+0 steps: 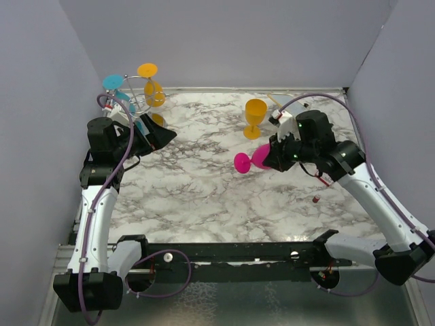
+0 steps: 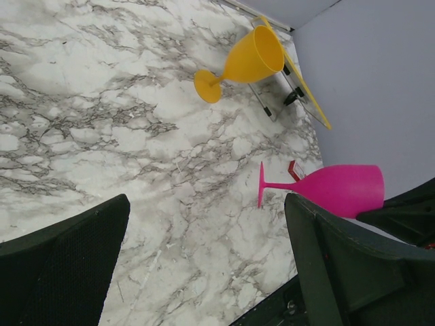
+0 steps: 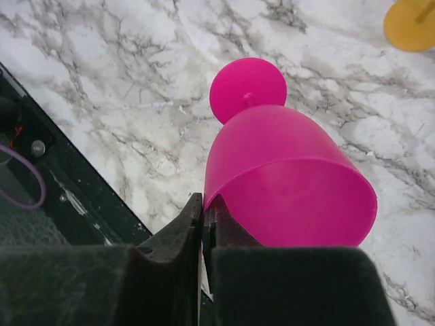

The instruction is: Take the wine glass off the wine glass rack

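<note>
Right gripper (image 3: pixel 203 214): is pinching the pink wine glass (image 3: pixel 285 176) rim, centre-right of top view
Left gripper (image 2: pixel 204 238): is gaping wide, empty
Advice: probably tipping it upright before releasing

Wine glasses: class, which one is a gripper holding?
The pink wine glass, tipped sideways, its rim pinched in the right gripper. The orange glass stands free; a blue glass and another orange hang on the rack.
</note>
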Robot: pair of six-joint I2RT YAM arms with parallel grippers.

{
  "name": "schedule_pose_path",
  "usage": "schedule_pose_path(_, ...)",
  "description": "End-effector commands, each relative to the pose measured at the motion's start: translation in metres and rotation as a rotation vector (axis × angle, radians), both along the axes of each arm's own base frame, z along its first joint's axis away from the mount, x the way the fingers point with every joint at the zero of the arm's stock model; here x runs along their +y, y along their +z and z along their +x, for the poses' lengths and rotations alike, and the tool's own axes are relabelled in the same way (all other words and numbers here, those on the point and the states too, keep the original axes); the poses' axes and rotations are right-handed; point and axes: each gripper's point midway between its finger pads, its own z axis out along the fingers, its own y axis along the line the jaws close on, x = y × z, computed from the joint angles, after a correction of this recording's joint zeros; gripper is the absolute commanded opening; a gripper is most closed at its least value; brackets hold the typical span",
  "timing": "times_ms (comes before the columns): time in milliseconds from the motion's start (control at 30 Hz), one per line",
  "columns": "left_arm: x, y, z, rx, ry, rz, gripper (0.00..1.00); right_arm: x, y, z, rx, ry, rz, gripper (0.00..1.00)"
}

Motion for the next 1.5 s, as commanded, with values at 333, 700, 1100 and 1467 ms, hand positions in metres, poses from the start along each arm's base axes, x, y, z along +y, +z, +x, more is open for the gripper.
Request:
schedule_pose_path(333, 0.002, -0.002, 0.000, -0.019, 0.003, 0.038, 0.99, -0.049, -0.061, 0.026, 0.097, -0.257, -0.334, 0.01)
schedule_pose_path(700, -0.001, -0.001, -0.004, -0.025, -0.009, 0.067, 0.99, -0.048, -0.082, 0.067, 0.120, -0.335, -0.460, 0.01)
schedule_pose_path(1100, -0.009, -0.001, -0.008, -0.033, -0.031, 0.112, 0.99, -0.028, -0.086, 0.114, 0.100, -0.345, -0.503, 0.01)
schedule_pose_path(1467, -0.010, 0.005, -0.009, -0.046, -0.034, 0.139, 0.99, -0.010, -0.099, 0.143, 0.119, -0.335, -0.526, 0.01)
